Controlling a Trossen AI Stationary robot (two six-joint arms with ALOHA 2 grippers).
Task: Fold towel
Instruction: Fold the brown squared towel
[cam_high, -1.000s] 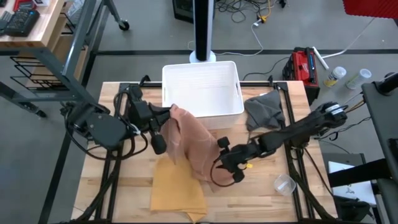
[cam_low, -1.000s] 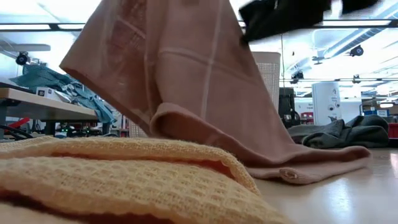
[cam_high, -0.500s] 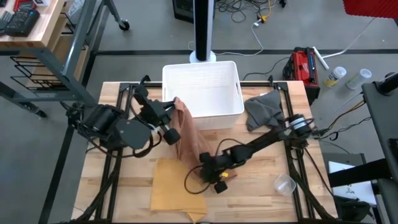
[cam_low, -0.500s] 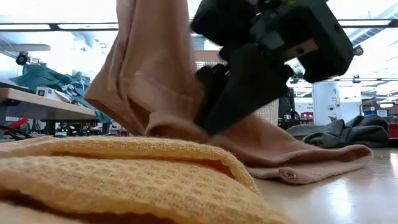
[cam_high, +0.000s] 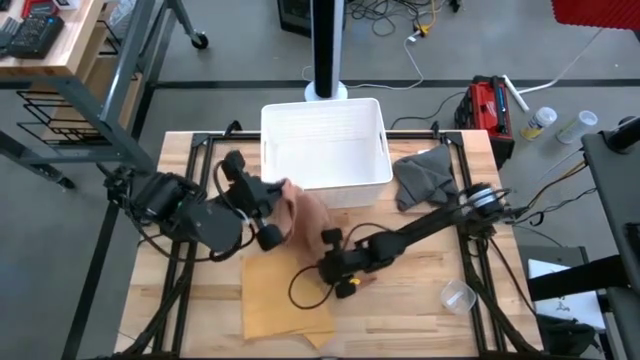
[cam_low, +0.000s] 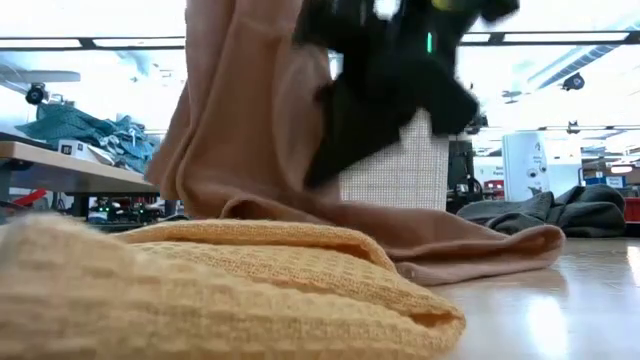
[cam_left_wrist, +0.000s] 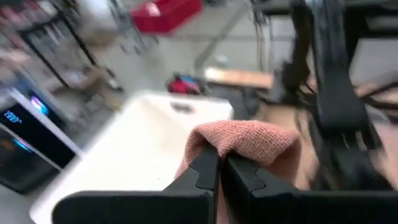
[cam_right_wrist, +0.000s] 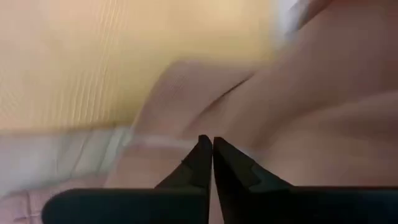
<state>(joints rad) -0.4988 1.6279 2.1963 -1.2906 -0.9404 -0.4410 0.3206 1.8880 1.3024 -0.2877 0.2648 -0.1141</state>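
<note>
A pink towel (cam_high: 305, 215) hangs bunched between my two grippers at the table's middle, in front of the white basket (cam_high: 325, 150). Its lower end (cam_low: 480, 250) lies on the table, partly against a yellow waffle towel (cam_high: 285, 305) spread flat near the front edge. My left gripper (cam_high: 275, 200) is shut on the towel's top at its left. My right gripper (cam_high: 325, 245) is shut but empty close beside it, reaching in from the table's right. My left gripper pinches a rounded fold at the pink towel's top (cam_left_wrist: 242, 140) between its two fingers; several layers bulge out past the fingertips. The cloth hangs slack below the hold. My right gripper has its fingertips closed on nothing by the pink towel (cam_right_wrist: 217, 127), coming in from the table's right. The fingers have no cloth between them. The cloth drapes down in front of the gripper (cam_low: 380, 100) onto the table.
A crumpled grey cloth (cam_high: 425, 175) lies at the back right, beside the basket. A clear plastic cup (cam_high: 457, 295) stands near the front right. Bare wood shows at the table's front right and far left.
My right gripper has gone toward the table's left, closing in on my left gripper. The pink towel, first spread wide between the two, has gathered into a narrow hanging bunch. Its lower end has stayed on the table.
</note>
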